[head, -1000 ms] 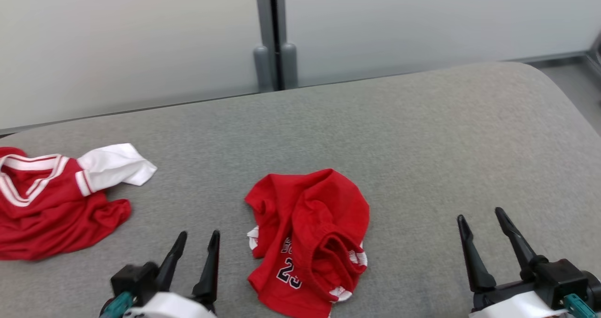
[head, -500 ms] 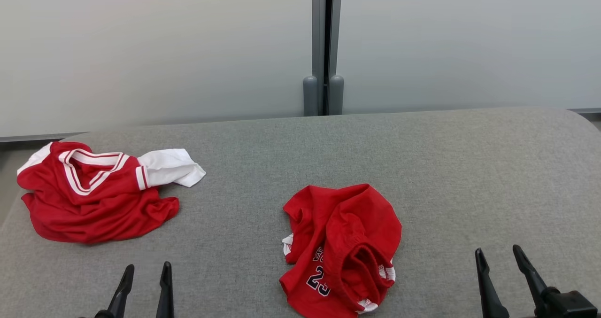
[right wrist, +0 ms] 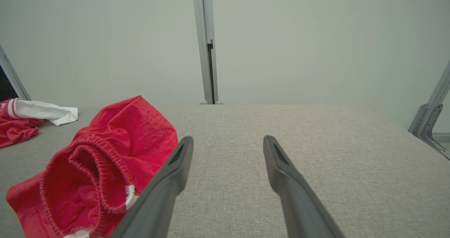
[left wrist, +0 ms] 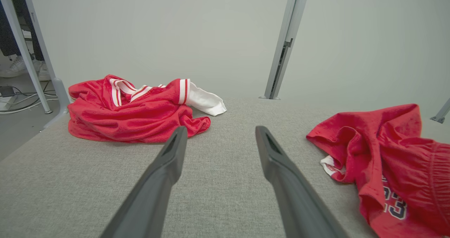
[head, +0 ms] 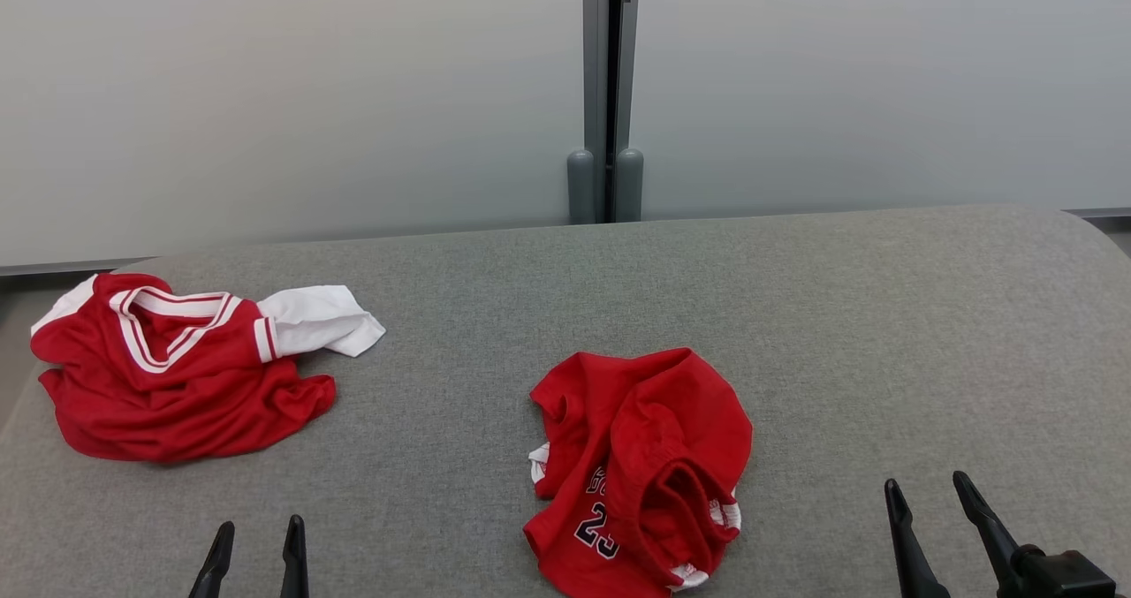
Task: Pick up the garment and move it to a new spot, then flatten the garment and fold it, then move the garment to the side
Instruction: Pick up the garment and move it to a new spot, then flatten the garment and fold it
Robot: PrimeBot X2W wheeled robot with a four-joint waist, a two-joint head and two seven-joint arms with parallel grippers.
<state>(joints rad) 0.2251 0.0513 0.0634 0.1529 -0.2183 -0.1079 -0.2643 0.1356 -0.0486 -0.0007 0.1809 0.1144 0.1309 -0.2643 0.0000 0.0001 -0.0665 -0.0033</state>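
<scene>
The left gripper (head: 260,525) and right gripper (head: 924,481) are being held with fingers spread wide, nothing being gripped. Two garments are being borne by the grey table (head: 795,315): the numbered garment (head: 641,470) crumpled between the grippers, the striped garment (head: 177,377) far left

Parted left end effector (left wrist: 220,130) near crumpled garment (left wrist: 393,153)

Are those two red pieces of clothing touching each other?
No, a stretch of bare grey table lies between the red-and-white jersey and the crumpled numbered red garment.
</scene>
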